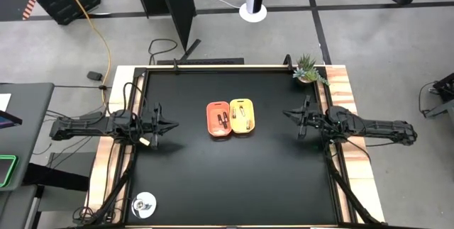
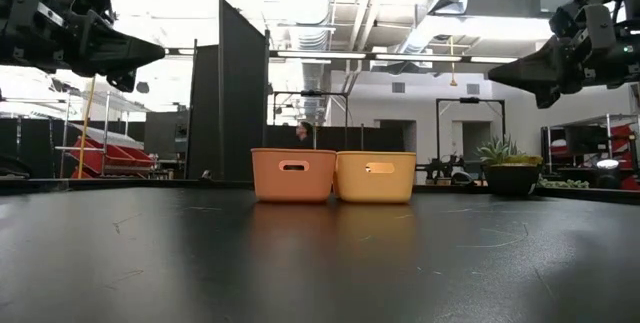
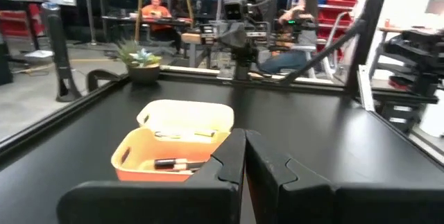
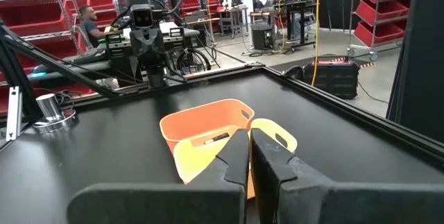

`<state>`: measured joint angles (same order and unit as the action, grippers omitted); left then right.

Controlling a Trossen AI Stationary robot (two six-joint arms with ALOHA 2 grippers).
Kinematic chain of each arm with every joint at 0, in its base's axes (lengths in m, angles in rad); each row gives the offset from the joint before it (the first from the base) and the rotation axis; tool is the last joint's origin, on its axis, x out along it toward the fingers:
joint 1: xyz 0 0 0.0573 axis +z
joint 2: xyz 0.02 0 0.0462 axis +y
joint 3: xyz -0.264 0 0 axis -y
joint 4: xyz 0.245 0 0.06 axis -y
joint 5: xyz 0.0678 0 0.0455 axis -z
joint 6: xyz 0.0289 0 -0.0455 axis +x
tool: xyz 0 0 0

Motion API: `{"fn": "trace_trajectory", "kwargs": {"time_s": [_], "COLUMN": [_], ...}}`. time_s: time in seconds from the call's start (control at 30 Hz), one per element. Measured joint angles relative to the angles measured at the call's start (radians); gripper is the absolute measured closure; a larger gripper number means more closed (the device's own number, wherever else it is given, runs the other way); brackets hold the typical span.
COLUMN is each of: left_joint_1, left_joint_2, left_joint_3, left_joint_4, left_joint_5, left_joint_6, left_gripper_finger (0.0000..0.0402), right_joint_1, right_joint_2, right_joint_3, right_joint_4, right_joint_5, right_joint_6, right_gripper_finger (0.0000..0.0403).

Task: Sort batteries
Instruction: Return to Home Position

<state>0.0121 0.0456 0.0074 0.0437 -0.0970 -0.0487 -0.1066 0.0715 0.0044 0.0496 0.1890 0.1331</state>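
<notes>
Two small trays stand side by side at the table's middle: the orange tray [image 1: 218,118] on the left, the yellow tray [image 1: 242,115] on the right. Slim dark batteries [image 1: 222,120] lie inside the orange tray, and silvery-grey batteries [image 1: 247,112] lie inside the yellow one. In the left wrist view dark batteries [image 3: 173,163] rest on the orange tray's floor. My left gripper [image 1: 172,124] hovers left of the trays, raised above the table, fingers shut [image 3: 245,144]. My right gripper [image 1: 287,114] hovers right of the trays, also raised, fingers shut [image 4: 250,141].
A potted plant [image 1: 308,69] sits at the table's far right corner. A round silvery object [image 1: 144,205] lies near the near left corner. The black tabletop [image 1: 234,179] lies open around the trays. People sit beyond the table in the wrist views.
</notes>
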Motion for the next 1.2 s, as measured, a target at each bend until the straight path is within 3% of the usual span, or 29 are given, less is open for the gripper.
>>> {"fn": "trace_trajectory", "kwargs": {"time_s": [1.2], "left_joint_1": [-0.013], "left_joint_2": [0.0], "left_joint_3": [0.0], "left_joint_4": [-0.002], "left_joint_5": [0.006], "left_joint_6": [0.0], "left_gripper_finger": [0.0393], "right_joint_1": [0.0], "right_joint_2": [0.0], "right_joint_3": [0.0], "right_joint_4": [-0.001], "right_joint_5": [0.001], "right_joint_6": [-0.001], "right_gripper_finger": [0.0372]}}
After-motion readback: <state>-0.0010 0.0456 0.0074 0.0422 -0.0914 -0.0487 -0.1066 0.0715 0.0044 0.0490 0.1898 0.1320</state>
